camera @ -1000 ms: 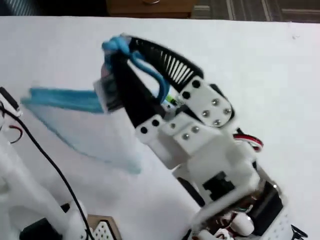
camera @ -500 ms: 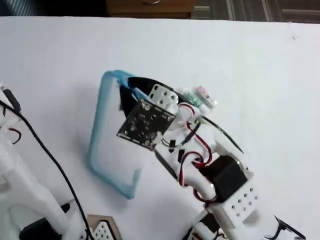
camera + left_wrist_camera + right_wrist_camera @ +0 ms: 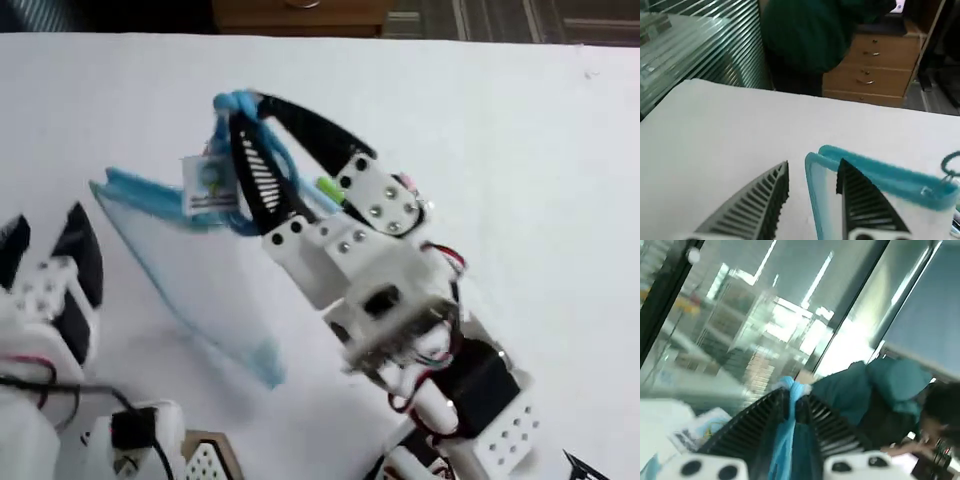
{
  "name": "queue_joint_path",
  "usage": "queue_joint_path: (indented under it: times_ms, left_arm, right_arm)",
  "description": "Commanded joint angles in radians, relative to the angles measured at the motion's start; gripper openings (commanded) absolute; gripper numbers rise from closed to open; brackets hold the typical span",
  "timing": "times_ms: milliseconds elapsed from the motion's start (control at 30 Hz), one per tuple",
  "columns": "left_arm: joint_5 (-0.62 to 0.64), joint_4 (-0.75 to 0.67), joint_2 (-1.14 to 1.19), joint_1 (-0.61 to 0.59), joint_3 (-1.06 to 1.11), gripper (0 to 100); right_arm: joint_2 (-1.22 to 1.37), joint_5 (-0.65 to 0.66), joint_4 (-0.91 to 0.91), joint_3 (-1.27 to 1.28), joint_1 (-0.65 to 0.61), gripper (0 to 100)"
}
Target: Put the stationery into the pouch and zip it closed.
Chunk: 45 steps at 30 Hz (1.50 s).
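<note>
The pouch (image 3: 190, 275) is translucent with a blue zip edge and hangs tilted above the white table. My right gripper (image 3: 238, 105) is shut on its blue strap loop, and the right wrist view shows the blue strap cord (image 3: 786, 435) pinched in that gripper (image 3: 792, 392). My left gripper (image 3: 45, 228) stands open at the table's near left. In the left wrist view the pouch's blue corner (image 3: 816, 156) lies between the spread fingers of this gripper (image 3: 813, 166). A green stationery item (image 3: 328, 186) and a pink-white one (image 3: 405, 184) lie on the table, partly hidden by the right arm.
A paper label (image 3: 207, 185) hangs on the pouch. A perforated board (image 3: 205, 462) sits at the near table edge by the left arm's base. Wooden drawers (image 3: 880, 65) stand beyond the table's far edge.
The pouch was lifted a second ago, lay flat half a second ago, and is now raised and tilted by the right gripper. The left gripper has come into the high view at the near left.
</note>
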Motion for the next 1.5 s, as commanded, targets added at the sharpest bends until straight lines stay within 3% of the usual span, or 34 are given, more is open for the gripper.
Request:
queue_joint_path:
  times_ms: [0, 200, 467, 633, 1067, 1200, 1467]
  left_arm:
    - [0.0, 0.002, -0.073, 0.068, 0.13, 18]
    - [0.08, -0.008, -0.193, 0.185, 0.368, 24]
    - [0.112, -0.043, -0.056, 0.191, 0.377, 25]
    - [0.107, -0.074, 0.065, 0.277, 0.387, 24]
    - [0.112, -0.27, 0.211, 0.291, 0.381, 24]
    - [0.112, -0.341, 0.254, 0.3, 0.376, 23]
    - [0.038, -0.158, 0.257, 0.306, 0.264, 23]
  right_arm:
    - [-0.018, 0.055, -0.071, -0.014, 0.004, 1.6]
    - [-0.019, 0.058, 0.002, -0.008, 0.001, 1.6]
    - [-0.019, 0.057, 0.027, 0.023, 0.001, 1.6]
    - [-0.019, 0.057, 0.025, 0.054, -0.024, 1.6]
    - [-0.15, 0.064, 0.027, 0.048, -0.074, 1.6]
    - [-0.179, 0.066, 0.102, 0.054, -0.074, 1.6]
    - [-0.196, 0.051, 0.288, 0.152, -0.008, 1.6]
